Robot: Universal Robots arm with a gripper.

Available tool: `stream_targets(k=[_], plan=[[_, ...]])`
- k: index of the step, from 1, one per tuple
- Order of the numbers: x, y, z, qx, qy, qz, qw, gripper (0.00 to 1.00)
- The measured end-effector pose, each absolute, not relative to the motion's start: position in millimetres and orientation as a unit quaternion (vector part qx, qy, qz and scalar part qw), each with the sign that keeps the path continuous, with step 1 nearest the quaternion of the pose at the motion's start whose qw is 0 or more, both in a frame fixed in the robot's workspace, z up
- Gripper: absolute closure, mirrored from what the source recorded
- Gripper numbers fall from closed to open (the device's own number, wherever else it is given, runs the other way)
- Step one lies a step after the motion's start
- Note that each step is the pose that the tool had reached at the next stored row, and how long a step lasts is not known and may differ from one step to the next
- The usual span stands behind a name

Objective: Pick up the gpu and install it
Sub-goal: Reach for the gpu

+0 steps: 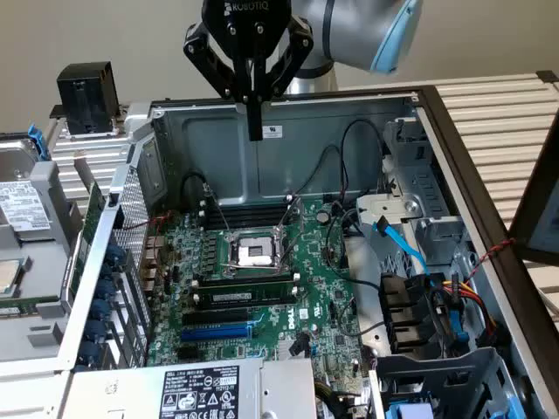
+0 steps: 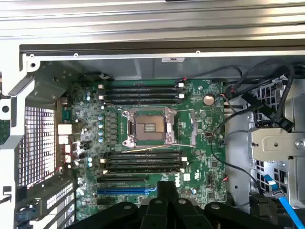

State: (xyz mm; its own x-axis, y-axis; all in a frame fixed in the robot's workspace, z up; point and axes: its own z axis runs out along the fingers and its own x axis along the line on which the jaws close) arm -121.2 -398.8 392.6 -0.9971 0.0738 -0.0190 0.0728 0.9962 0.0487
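Black gripper (image 1: 254,131) pressed together, empty, above motherboard (image 1: 262,301); drop carelessly and you could strike exposed CPU socket (image 1: 254,251).

Open computer case (image 1: 210,161), green motherboard (image 1: 325,301), bare CPU socket (image 1: 256,253), blue cable (image 1: 403,247), labelled power supply (image 1: 196,391)

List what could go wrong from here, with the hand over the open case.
1. The hand is shut and empty above the motherboard; coming down like this could strike the exposed CPU socket.
2. Loose black cables cross the board's edge beside the socket and could snag.
3. The blue slot sits close to the power supply, so clearance looks tight.
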Motion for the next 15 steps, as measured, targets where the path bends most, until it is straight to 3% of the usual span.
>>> stream_targets(k=[15], plan=[[-130.7,-398.8,392.7,0.037,0.999,0.024,0.011,0.89]])
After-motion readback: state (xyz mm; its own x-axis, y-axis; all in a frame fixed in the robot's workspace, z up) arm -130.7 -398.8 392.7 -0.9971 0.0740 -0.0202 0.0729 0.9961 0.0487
